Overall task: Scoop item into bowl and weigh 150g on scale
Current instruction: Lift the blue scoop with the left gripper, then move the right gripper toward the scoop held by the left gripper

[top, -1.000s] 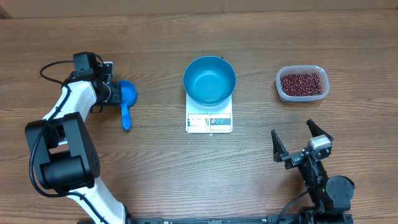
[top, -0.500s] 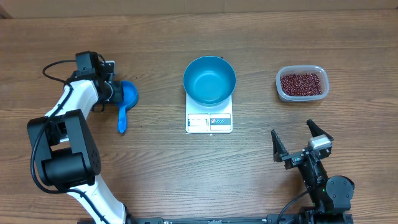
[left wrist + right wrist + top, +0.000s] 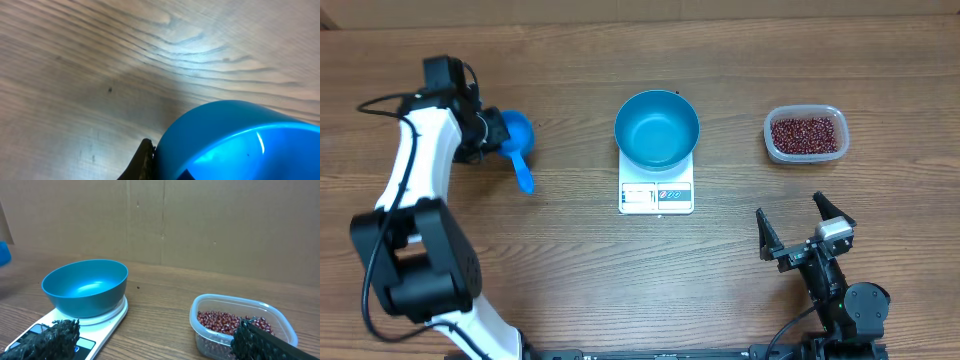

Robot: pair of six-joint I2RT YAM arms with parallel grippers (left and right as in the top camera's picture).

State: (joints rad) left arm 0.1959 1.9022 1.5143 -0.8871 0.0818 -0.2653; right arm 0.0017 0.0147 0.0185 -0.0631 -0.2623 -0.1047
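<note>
The bright blue bowl (image 3: 657, 128) sits empty on the white scale (image 3: 656, 195) at the table's middle. Dark red beans (image 3: 805, 134) fill a clear plastic tub (image 3: 772, 148) to the right. My left gripper (image 3: 496, 135) is shut on the cup rim of a small blue scoop (image 3: 518, 135), far left of the bowl, with the handle pointing toward the front. In the left wrist view the scoop (image 3: 240, 140) fills the lower right beside one dark finger (image 3: 142, 162). My right gripper (image 3: 805, 232) stands open near the front right. From its wrist view the bowl (image 3: 85, 285), scale (image 3: 107, 317) and beans (image 3: 227, 322) lie ahead.
A cardboard wall (image 3: 200, 225) stands behind the table's far edge. Bare wood lies between the scoop and the scale, and between the scale and the tub.
My left gripper has shut on the scoop's cup and shifted up and left with it. The scoop's handle swung along. The right arm has not moved.
</note>
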